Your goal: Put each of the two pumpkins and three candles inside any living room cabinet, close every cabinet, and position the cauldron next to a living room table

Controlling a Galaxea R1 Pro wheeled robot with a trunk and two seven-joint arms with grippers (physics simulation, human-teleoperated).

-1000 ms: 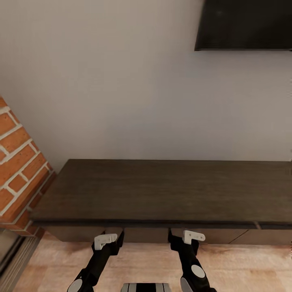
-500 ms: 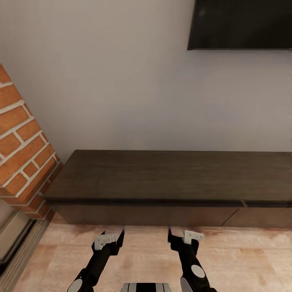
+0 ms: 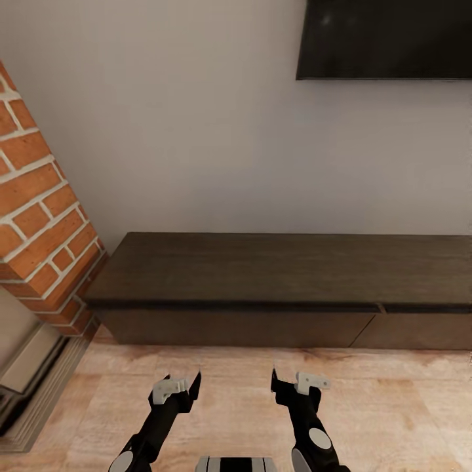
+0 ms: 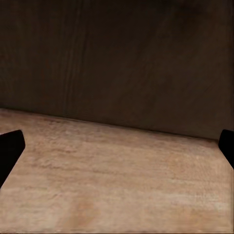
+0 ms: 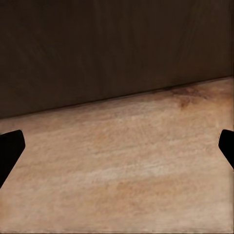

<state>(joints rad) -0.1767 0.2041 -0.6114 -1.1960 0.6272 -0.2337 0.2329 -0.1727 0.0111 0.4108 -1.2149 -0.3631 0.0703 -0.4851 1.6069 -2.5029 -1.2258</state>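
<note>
The long, low dark-brown cabinet (image 3: pixel 275 275) stands against the white wall, its flat drawer fronts (image 3: pixel 236 328) flush and shut. My left gripper (image 3: pixel 182 385) and right gripper (image 3: pixel 294 383) hover over the wooden floor a short way in front of it, both open with nothing between the fingers. The left wrist view has the left gripper (image 4: pixel 117 151) facing the cabinet front (image 4: pixel 117 58) above the floor. The right gripper (image 5: pixel 117 151) faces the same dark front (image 5: pixel 117 44) in the right wrist view. Pumpkins, candles, cauldron and glass table are out of view.
A red brick column (image 3: pixel 39 216) juts out at the left of the cabinet, with a grey ledge (image 3: pixel 33 367) at its foot. A dark flat screen (image 3: pixel 387 39) hangs on the wall at upper right. Light wooden floor (image 3: pixel 236 373) lies between me and the cabinet.
The whole view has shifted: the cabinet now sits farther off and more floor shows before it, so the camera has backed away. Both arms keep the same pose.
</note>
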